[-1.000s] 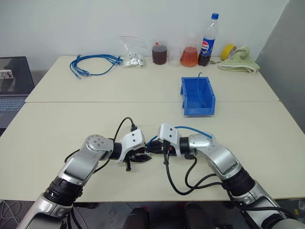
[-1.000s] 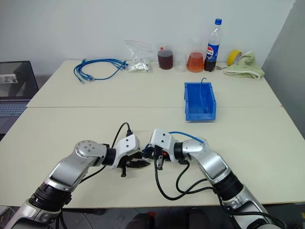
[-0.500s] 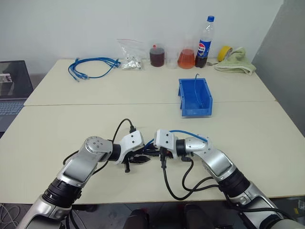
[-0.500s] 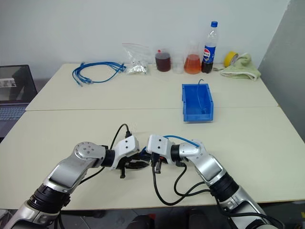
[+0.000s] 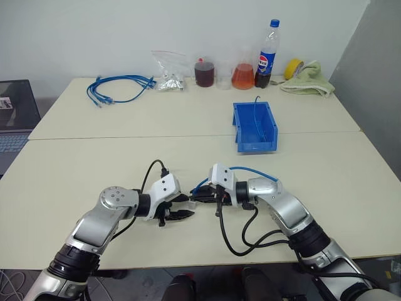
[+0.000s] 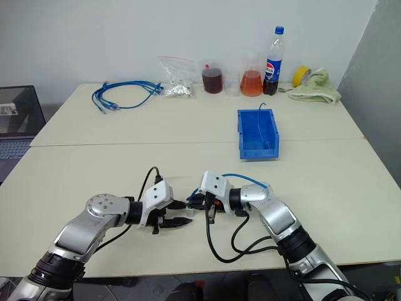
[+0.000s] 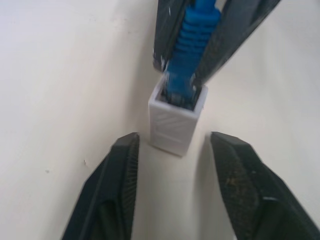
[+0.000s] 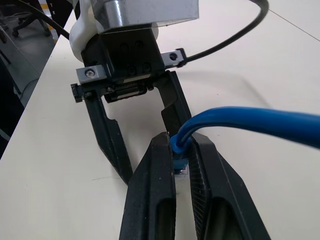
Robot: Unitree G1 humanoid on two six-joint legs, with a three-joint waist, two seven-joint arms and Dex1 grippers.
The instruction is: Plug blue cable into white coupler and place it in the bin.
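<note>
The white coupler (image 7: 176, 122) is sitting on the blue cable (image 7: 192, 37), whose plug end is going into its opening, low over the pale tabletop (image 5: 94, 163) and well short of the bin (image 5: 255, 127). The right gripper (image 8: 181, 159) is clenching its fingers on the cable's ribbed boot just behind the coupler. The left gripper (image 7: 176, 165) is facing it with its fingers released, one on each side of the coupler and not touching it.

The cable is arching back from the coupler over the right wrist. The tabletop is made of two cream slabs meeting in a seam, standing against a plain white wall.

The left wrist view is showing the gaps beside the coupler; the head views are showing that small block among the black fingers.

Beyond the bin, by the wall, are standing a coiled cable bundle (image 5: 119, 87), a clear bag (image 5: 169, 72), two flasks (image 5: 243, 74), a cola bottle (image 5: 267, 53), yellow tape (image 5: 292, 68) and a cloth (image 5: 311, 83). A laptop (image 5: 15, 113) is sitting far left of the bin.
</note>
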